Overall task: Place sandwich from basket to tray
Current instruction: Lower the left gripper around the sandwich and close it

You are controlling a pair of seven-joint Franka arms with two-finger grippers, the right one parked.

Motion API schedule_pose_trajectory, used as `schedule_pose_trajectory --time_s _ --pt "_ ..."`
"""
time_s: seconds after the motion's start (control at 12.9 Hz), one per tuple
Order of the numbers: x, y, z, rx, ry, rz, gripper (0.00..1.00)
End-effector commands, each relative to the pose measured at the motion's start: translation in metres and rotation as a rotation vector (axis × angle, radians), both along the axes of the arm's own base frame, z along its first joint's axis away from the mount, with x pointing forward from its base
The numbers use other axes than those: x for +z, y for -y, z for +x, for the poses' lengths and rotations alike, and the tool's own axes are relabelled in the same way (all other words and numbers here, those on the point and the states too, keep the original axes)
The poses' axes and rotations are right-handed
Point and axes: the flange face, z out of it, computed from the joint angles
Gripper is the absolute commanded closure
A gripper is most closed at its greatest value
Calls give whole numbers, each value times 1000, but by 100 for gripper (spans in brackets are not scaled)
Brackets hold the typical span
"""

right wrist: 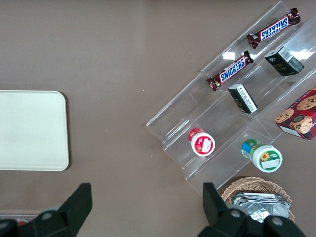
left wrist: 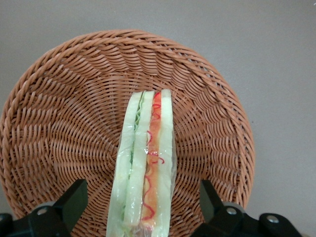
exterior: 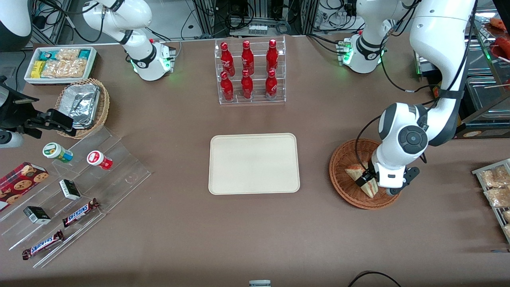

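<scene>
My gripper [exterior: 368, 181] is above the basket [exterior: 341, 175], and the sandwich [exterior: 363, 180] stands on edge between its fingers [left wrist: 74, 200]. The fingers are spread wide, each with a clear gap of wicker showing between it and the bread, so I have hold of nothing.

From the wrist camera, the sandwich [left wrist: 145, 173] rises from the basket's [left wrist: 59, 113] woven floor as a narrow upright slab: pale bread layers, a green line on one side, a red-orange stripe on the other, all under a shiny clear wrap. Its lower end is cut off at the picture's edge, so I cannot see how it rests there. My gripper [left wrist: 143, 207] shows only as two dark finger ends.

In the front view my wrist covers the part of the basket toward the working arm's end of the table, and one dark finger crosses the sandwich, hiding part of its filling edge.

The tray [exterior: 254, 164] lies well apart from the basket, toward the parked arm's end, with nothing on it.
</scene>
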Motion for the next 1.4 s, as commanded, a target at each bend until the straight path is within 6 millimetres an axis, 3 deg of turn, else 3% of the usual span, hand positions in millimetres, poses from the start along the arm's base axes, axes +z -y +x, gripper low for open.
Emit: schedule_pose_trajectory --time_s 0.0,0.16,0.23,0.31,0.54,0.78,1.01,1.17,1.32 --pt "-8 3 1 8 1 14 0" --pt "-16 6 -1 1 -12 17 2" --pt "-17 10 -2 -6 -14 17 9" --pt "-18 10 -2 -4 -17 18 26" --pt "-21 11 -3 -3 -24 20 88" --pt "-19 12 -1 -6 -22 21 99" --pt "9 13 0 -12 -39 35 100" --pt "40 41 0 -52 -50 47 100" --pt "67 86 2 -110 -30 44 100"
